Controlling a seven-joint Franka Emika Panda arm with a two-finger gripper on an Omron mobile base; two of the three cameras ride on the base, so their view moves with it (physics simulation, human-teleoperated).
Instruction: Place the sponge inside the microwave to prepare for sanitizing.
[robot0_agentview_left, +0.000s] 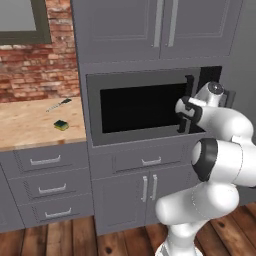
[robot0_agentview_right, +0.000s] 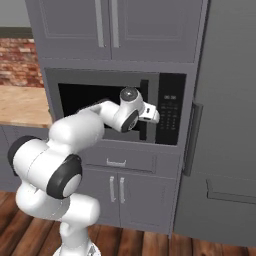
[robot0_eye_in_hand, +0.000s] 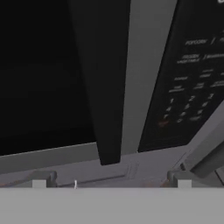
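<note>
The sponge (robot0_agentview_left: 61, 124), a small yellow block with a dark green top, lies on the wooden counter (robot0_agentview_left: 25, 127) left of the microwave (robot0_agentview_left: 140, 107). The microwave's black-windowed door looks shut. Its dark vertical handle (robot0_eye_in_hand: 105, 87) runs along the door's right side, beside the black button panel (robot0_agentview_right: 171, 114). My gripper (robot0_agentview_left: 184, 116) (robot0_agentview_right: 152, 116) hovers just in front of that handle, far right of the sponge. In the hand view the gripper (robot0_eye_in_hand: 111, 179) is open with its fingertips (robot0_eye_in_hand: 43, 177) wide apart, nothing between them, and the handle straight ahead.
A thin dark-handled utensil (robot0_agentview_left: 58, 104) lies on the counter behind the sponge. Grey cabinets (robot0_agentview_left: 160, 30) hang above the microwave, and drawers (robot0_agentview_left: 145, 161) and doors sit below. A tall grey fridge (robot0_agentview_right: 225, 125) stands to the right. A brick wall (robot0_agentview_left: 35, 70) backs the counter.
</note>
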